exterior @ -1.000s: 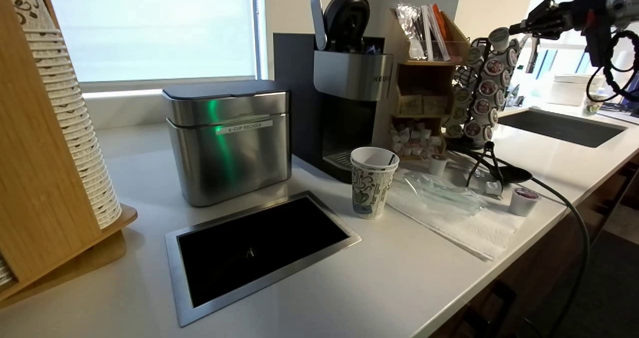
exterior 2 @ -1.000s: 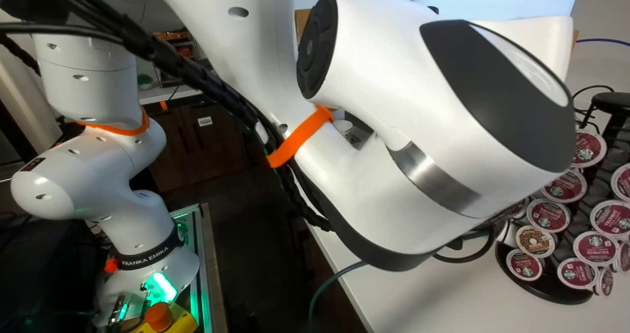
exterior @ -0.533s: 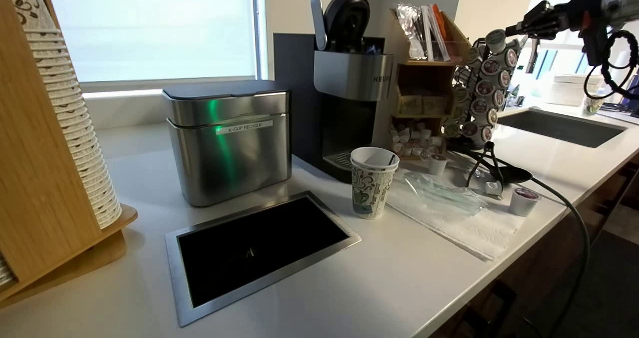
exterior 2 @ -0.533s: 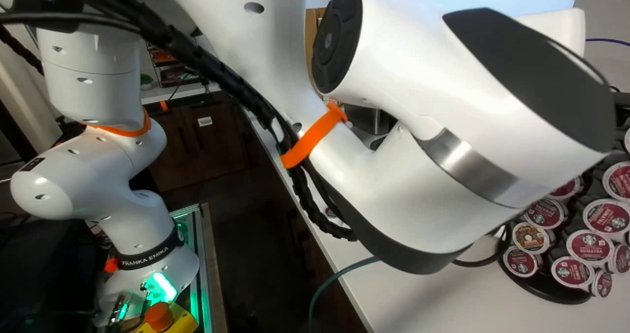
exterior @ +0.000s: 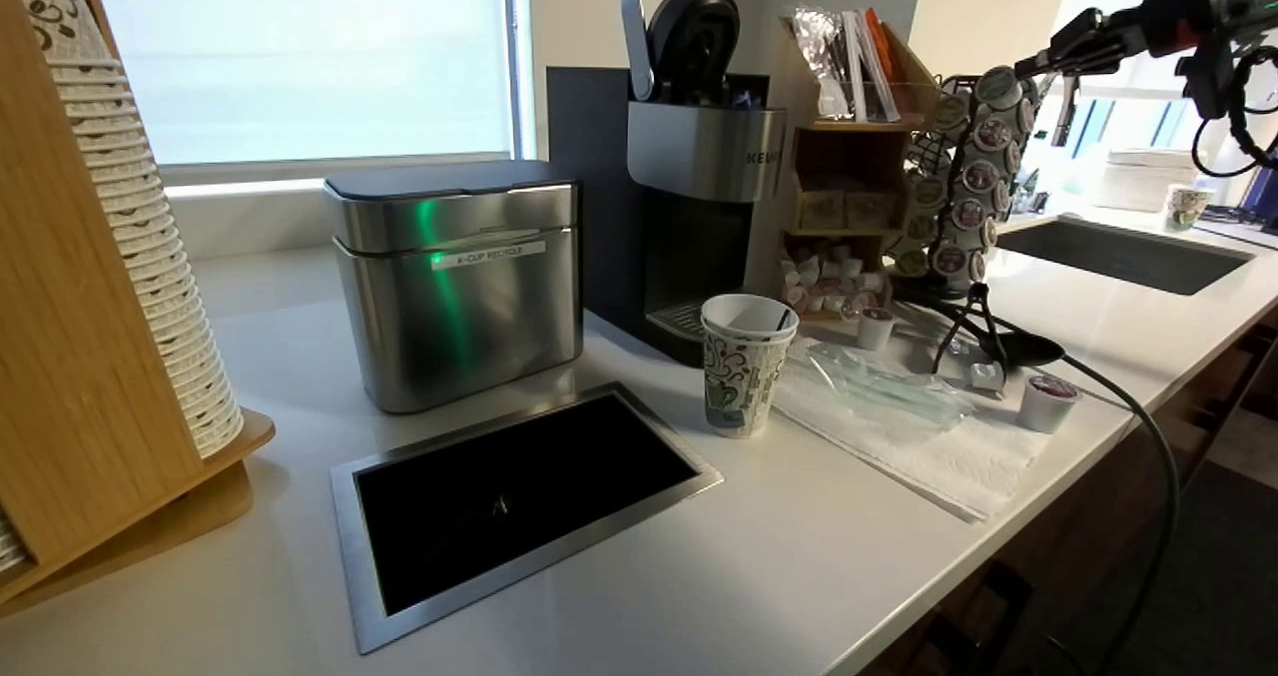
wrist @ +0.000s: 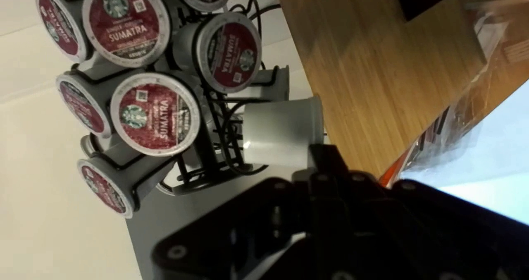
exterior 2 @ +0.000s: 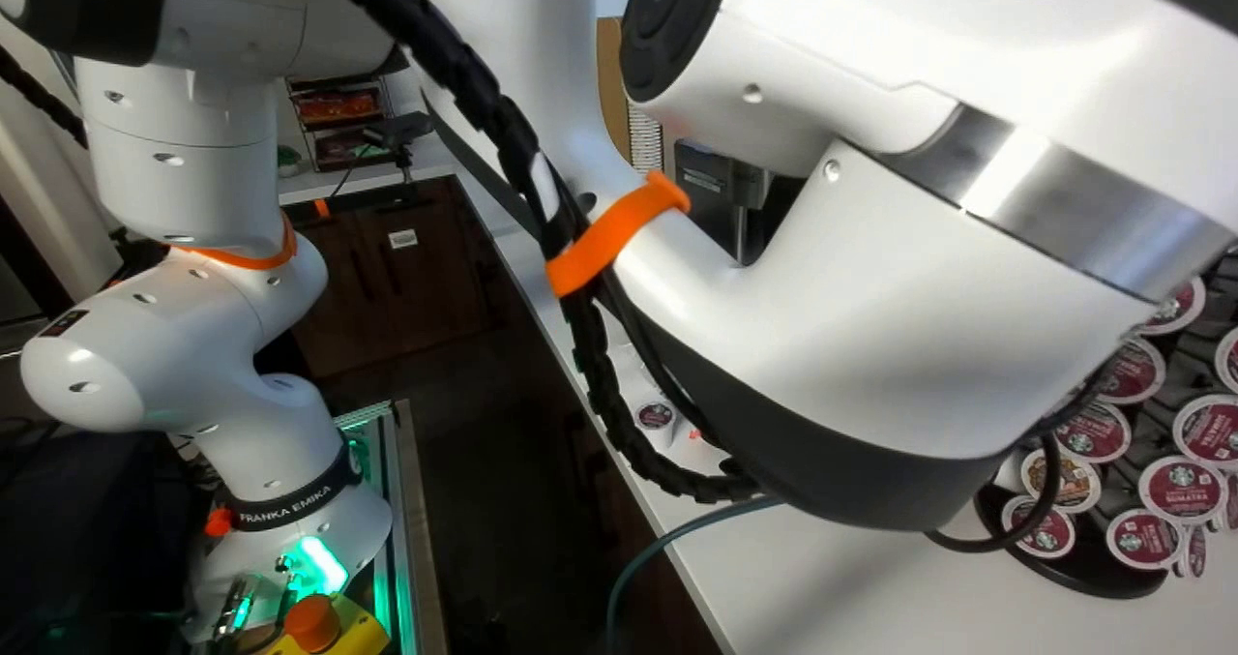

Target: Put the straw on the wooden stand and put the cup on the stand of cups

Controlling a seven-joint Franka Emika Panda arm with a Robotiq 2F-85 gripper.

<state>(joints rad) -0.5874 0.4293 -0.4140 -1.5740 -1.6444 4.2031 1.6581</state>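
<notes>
My gripper [wrist: 320,160] is shut on the rim of a grey coffee pod [wrist: 279,131]. The pod's narrow end is at a wire ring of the black pod rack; I cannot tell how far inside it sits. In an exterior view the gripper [exterior: 1028,64] holds this pod [exterior: 998,87] at the rack's upper part. The rack's Sumatra pods [wrist: 156,113] show in the wrist view, and more pods [exterior 2: 1180,489] in an exterior view. The wooden stand [exterior: 849,127] beside the rack holds wrapped straw-like items [exterior: 859,67] on top. A thin dark stick [exterior: 784,319] leans in the paper cups.
Nested paper cups [exterior: 741,381] stand by the coffee maker [exterior: 704,152]. Loose pods [exterior: 1048,402], a plastic bag [exterior: 889,386], a paper towel [exterior: 934,461] and a black scoop [exterior: 1028,348] lie in front. The wooden stand's side [wrist: 363,65] is close to the gripper.
The wrist has turned and tilted, and the forearm has swung. The held pod has dipped slightly. The rack's pods shifted a little left, then back right. The gripper stays shut on the pod.
</notes>
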